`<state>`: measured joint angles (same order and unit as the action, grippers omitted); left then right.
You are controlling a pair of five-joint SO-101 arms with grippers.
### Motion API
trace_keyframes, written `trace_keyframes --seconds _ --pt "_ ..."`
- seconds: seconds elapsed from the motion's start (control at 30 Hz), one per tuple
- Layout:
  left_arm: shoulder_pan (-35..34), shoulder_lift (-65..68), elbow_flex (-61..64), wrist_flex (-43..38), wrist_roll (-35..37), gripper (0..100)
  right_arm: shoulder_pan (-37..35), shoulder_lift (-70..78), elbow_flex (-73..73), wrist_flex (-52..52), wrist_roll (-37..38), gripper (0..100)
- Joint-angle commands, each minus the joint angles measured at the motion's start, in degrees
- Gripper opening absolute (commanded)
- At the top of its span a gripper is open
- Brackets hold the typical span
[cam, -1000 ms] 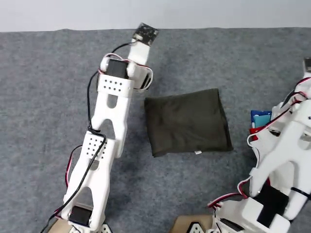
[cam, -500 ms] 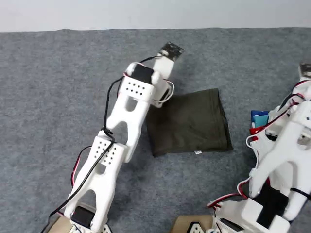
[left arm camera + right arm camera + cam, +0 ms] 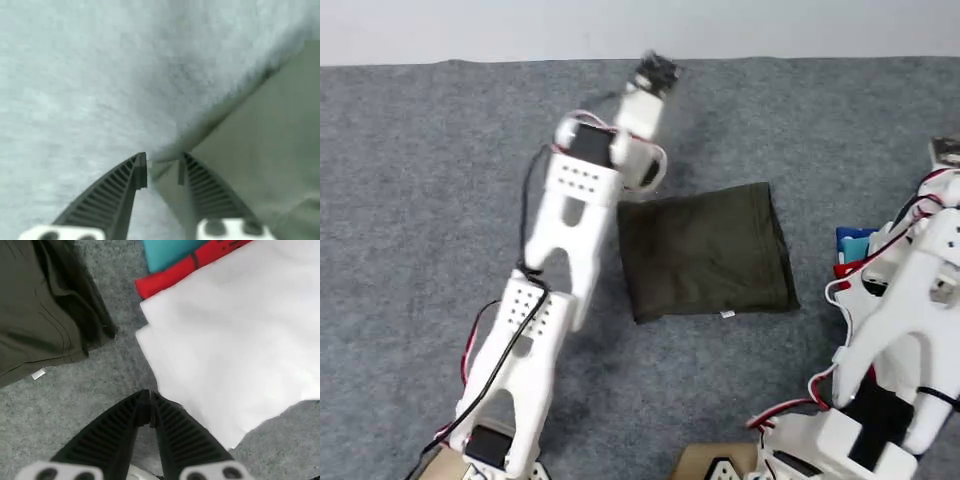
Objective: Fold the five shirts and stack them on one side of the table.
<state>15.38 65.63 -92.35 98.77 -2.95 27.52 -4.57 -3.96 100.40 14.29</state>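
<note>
A folded olive shirt [image 3: 705, 250] lies flat in the middle of the grey mat. My left gripper [image 3: 162, 171] hovers at the shirt's far left corner; its fingers are slightly open, and the olive shirt's edge [image 3: 260, 130] runs beside and between them. My right gripper [image 3: 150, 399] is shut on nothing, above the mat between the olive shirt [image 3: 40, 305] and a stack at the right side. That stack holds a white shirt [image 3: 235, 340] over a red shirt [image 3: 175, 275] and a teal shirt [image 3: 170, 250]. The right arm [image 3: 910, 300] covers most of the stack.
Grey mat [image 3: 420, 200] covers the whole table, with open room to the left of the left arm [image 3: 570, 220] and along the far edge. A small white label [image 3: 727, 314] sticks out at the olive shirt's near edge.
The left arm swung right over the olive shirt's far left corner, then drew back left and farther away. The shirt kept its shape and place. The right arm barely moved.
</note>
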Motion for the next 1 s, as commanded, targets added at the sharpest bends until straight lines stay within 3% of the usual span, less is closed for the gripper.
trace_keyframes --seconds 0.0,0.33,0.53,0.77,0.97 --pt "-4.75 -8.00 -2.33 1.85 0.53 9 -6.99 -1.98 -0.35 0.40 -0.62 0.9" --pt "-23.12 -24.62 9.45 1.85 -3.08 9 -23.43 9.80 -0.53 -11.82 -0.97 1.6" --pt "-32.18 -35.25 29.32 1.85 -6.68 9 -24.92 18.07 -2.29 -13.93 -5.89 25.7" --pt "-36.75 -46.95 51.47 1.67 -11.08 9 -24.92 26.51 -9.23 -16.04 -5.27 26.6" --pt "-37.71 -50.81 57.45 1.67 -11.34 9 -25.98 36.00 -15.65 -17.45 -5.80 26.6"
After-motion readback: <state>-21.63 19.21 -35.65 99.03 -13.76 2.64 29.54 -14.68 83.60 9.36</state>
